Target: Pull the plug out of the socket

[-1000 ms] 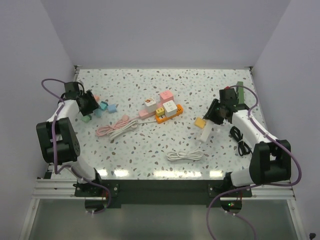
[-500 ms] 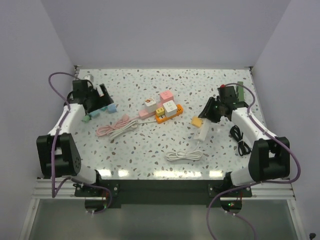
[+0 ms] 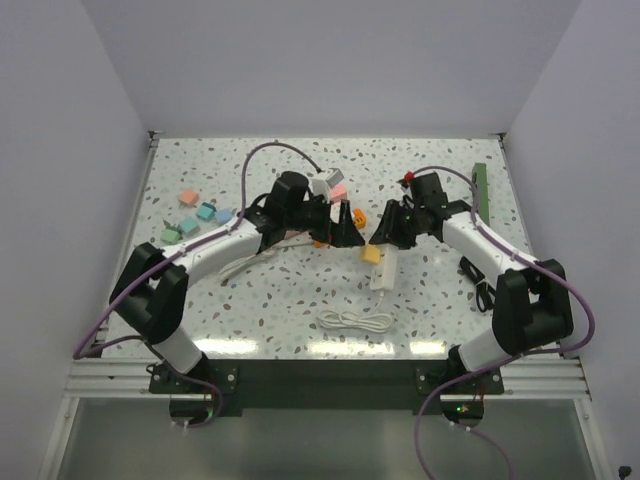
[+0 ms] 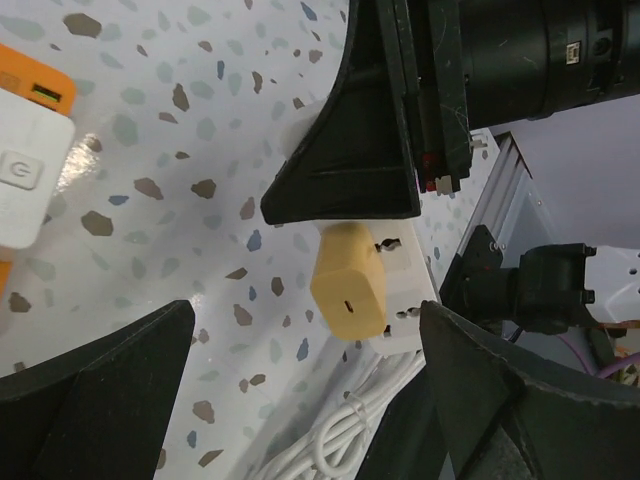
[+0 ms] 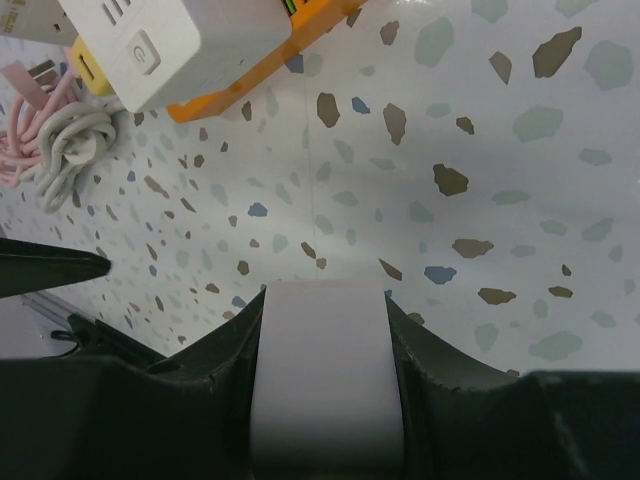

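Top external view: we see both arms reaching over the middle of the speckled, terrazzo-patterned worktop (image 3: 250,300), their tips facing each other.
Yellow plug (image 4: 348,285): matte and boxy with softened corners and one small slot in its face. It sits seated on the white socket near the middle of the worktop, slightly toward the right edge.
White socket (image 4: 402,300): a glossy plastic block with small holes. From the left wrist, most of it hides behind the plug and a black finger.
Right gripper (image 5: 325,335): set narrow and clamped on the socket's smooth white body, which fills the gap between its fingers.
Left gripper (image 4: 305,320): spread wide with nothing held. The plug lies beyond the tips, apart from both.
Orange power strip (image 5: 255,75): a flat, bright shell carrying a white adaptor (image 5: 150,40) with a round button. From above, the left arm covers most of it.
Twisted pale cord (image 5: 70,135): knotted loops, with pink strands cut off at the frame edge.
White cable (image 3: 352,322): a tied bundle toward the near edge. It joins the socket.
Pastel blocks (image 3: 205,212): small squares near the left edge.
Black cable (image 3: 485,290): thin loops by the right edge.
Hard to make out: whether the socket rests on the worktop or hangs just above it.
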